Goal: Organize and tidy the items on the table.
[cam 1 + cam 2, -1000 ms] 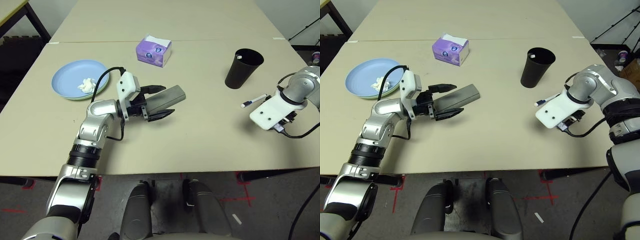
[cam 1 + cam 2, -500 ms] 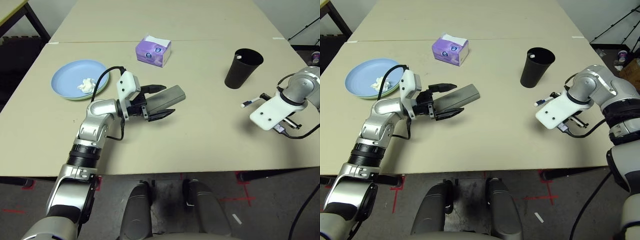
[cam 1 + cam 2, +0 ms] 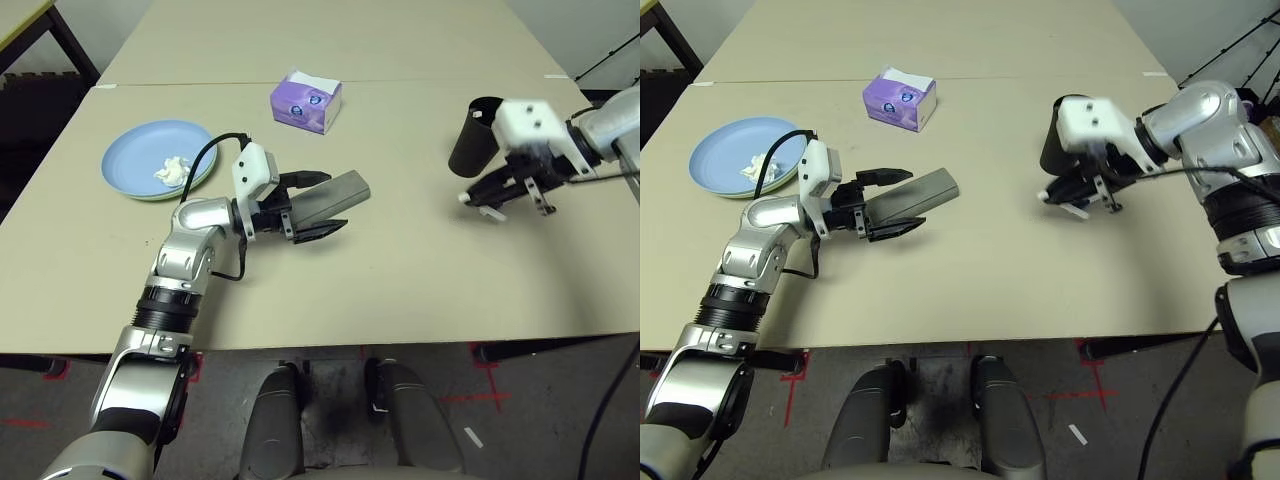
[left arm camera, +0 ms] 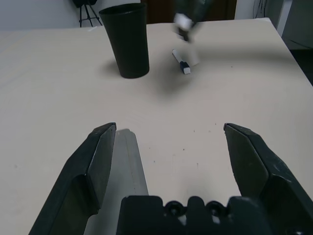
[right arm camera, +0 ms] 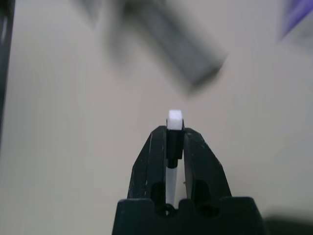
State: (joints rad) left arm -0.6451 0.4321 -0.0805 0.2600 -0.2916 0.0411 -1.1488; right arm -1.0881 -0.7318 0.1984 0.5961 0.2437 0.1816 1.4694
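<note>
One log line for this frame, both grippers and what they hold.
left gripper: open, empty, above grey glasses case | right gripper: shut on white pen, lifted beside black cup | table

Table [image 3: 400, 270]: smooth matt beige laminate. Black cup [image 3: 474, 140]: matt plastic. Glasses case [image 3: 335, 195]: matt grey. Blue plate [image 3: 135, 160]: smooth plastic, crumpled paper tissue [image 3: 172, 170] on it. Tissue box [image 3: 306, 101]: purple printed cardboard.

At my eleven o'clock a small purple cardboard tissue box [image 3: 306, 101] with a white tissue poking from its top sits on the counter. Far off at ten o'clock I see a corner of a yellow-edged, black-framed table [image 3: 30, 25]. Below, the dark grey floor [image 3: 520, 410] carries red tape marks [image 3: 487, 372]. A black tripod [image 3: 1230, 45] stands at two o'clock.
</note>
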